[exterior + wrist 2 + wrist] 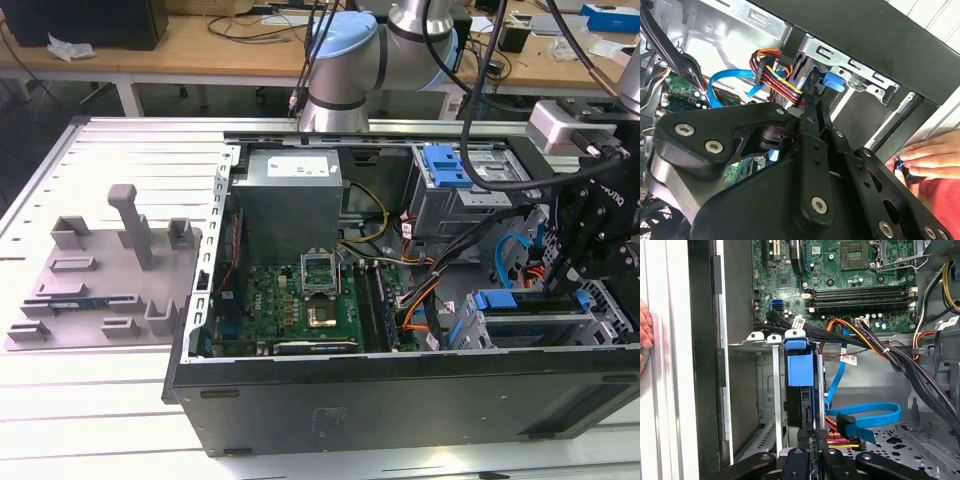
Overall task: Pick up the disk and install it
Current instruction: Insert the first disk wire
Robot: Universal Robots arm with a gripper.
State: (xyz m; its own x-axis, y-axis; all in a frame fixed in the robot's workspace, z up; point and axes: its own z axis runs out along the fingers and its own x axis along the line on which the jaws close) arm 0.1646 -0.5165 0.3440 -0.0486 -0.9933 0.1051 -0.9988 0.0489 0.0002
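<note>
where it sits in the drive cage (752, 345), the disk (800, 367) (blue-framed) shows no legible label.

— How's the light?
— Bright and even from overhead. In the exterior view the pale worktop (90, 400) near its front edge is almost washed out, while the computer case (400, 400) front panel stays dark.
— Any blur?
— In the second wrist view the black gripper linkage (810, 200) close to the lens is soft. The motherboard (840, 275) in the first wrist view is crisp
</note>
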